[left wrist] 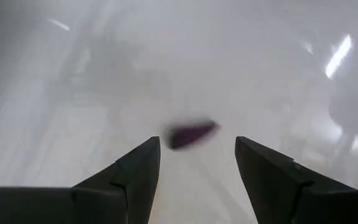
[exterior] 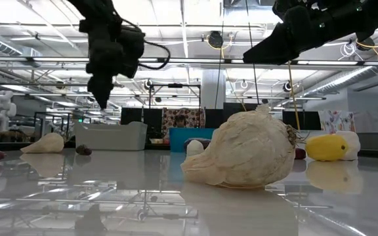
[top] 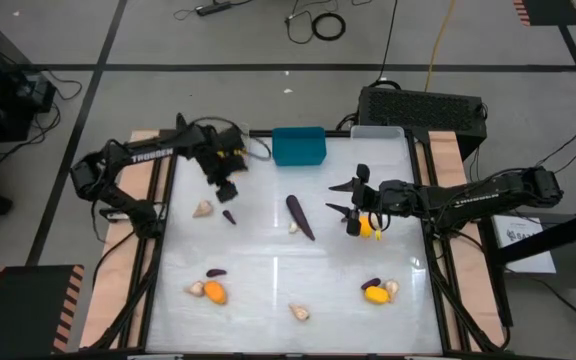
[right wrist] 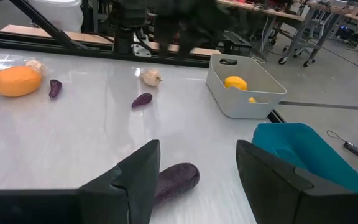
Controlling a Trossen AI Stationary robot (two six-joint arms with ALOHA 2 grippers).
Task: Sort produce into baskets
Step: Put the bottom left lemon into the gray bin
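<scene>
My left gripper (top: 226, 192) hangs open over the table's far left, pointing steeply down. A small purple piece (left wrist: 191, 134) lies on the table below, seen between its fingers. My right gripper (top: 341, 198) hovers open at mid right, pointing toward the left, to the right of the large eggplant. The teal basket (top: 299, 145) and translucent white basket (top: 378, 132) stand at the far edge. The grey basket (right wrist: 241, 87) holds a yellow fruit (right wrist: 235, 82). More produce lies scattered on the table.
A garlic bulb (top: 203, 208) lies left of the small purple piece. Groups of fruit, garlic and purple pieces lie near left (top: 215, 292) and near right (top: 375, 294). One garlic bulb (top: 298, 312) sits by the near edge. A black box (top: 423, 105) stands beyond the far right corner.
</scene>
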